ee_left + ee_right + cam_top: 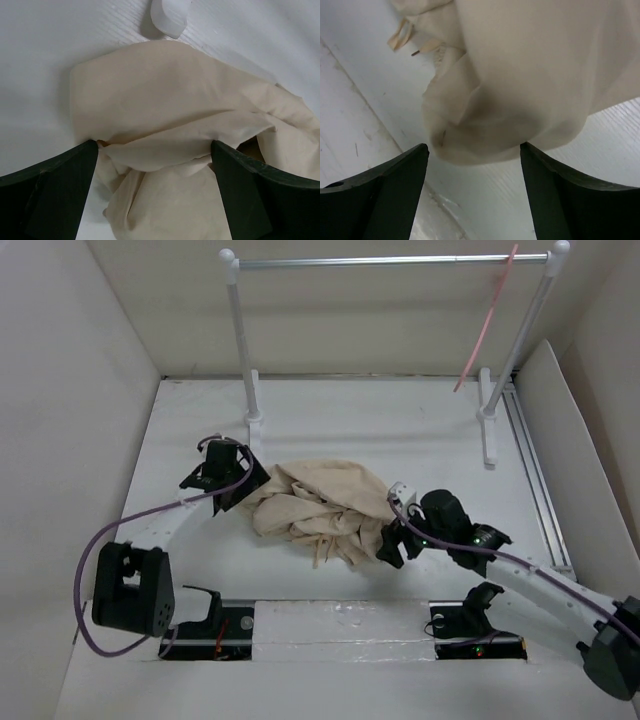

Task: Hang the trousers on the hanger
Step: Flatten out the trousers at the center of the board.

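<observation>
Trousers (320, 505) lie crumpled on the table (400, 430) between left jaws and right jaws, both spread wide.

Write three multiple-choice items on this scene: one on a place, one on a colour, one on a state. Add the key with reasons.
1. Where is the hanger?
A. Lying flat beside the trousers
B. Hooked on the rail
C. In the left tool

2. What colour are the trousers?
A. Beige
B. Blue
C. Black

3. What state is the left tool in?
A. Shut on the hanger
B. Shut empty
C. Open

Key:
1 B, its pink frame hangs from the bar's right end.
2 A, the crumpled cloth is tan in every view.
3 C, its fingers stand apart with cloth showing between them.
</observation>
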Action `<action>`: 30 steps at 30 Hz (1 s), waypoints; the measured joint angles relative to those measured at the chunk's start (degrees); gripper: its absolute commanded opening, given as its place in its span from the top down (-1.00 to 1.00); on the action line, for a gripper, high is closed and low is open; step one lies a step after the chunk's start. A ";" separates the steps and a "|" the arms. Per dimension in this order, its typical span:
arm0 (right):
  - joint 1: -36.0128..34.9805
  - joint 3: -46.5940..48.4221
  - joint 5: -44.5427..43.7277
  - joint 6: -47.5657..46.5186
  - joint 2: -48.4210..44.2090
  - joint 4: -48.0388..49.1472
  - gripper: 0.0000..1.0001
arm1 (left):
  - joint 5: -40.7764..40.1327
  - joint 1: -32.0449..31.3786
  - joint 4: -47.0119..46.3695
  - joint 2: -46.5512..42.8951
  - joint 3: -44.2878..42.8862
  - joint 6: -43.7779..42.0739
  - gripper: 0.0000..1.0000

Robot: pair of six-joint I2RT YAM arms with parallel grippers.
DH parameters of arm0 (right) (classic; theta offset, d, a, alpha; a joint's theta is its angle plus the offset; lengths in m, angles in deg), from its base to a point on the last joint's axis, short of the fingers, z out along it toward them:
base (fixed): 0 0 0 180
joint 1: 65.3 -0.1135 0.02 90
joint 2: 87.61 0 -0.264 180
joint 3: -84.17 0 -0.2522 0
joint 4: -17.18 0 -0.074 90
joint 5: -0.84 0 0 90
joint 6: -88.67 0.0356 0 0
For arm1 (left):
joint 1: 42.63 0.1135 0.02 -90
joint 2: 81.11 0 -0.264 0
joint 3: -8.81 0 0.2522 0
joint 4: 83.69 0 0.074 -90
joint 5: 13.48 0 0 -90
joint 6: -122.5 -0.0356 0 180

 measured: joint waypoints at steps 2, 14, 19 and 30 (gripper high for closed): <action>-0.02 -0.11 -0.61 0.11 5.05 4.68 -0.01 | 1.27 0.09 -3.30 4.24 0.00 0.13 -0.37; -3.89 16.22 -19.65 -4.37 4.68 -7.39 1.00 | -3.63 0.07 1.73 1.70 -7.87 0.76 1.00; -4.92 39.98 -25.66 -7.48 -4.35 -19.10 1.00 | -8.59 -0.33 10.93 -18.93 -22.82 0.37 1.00; -6.36 79.82 -18.64 -15.56 5.64 -35.60 1.00 | -6.56 -2.16 25.88 -25.55 -60.24 -4.00 1.00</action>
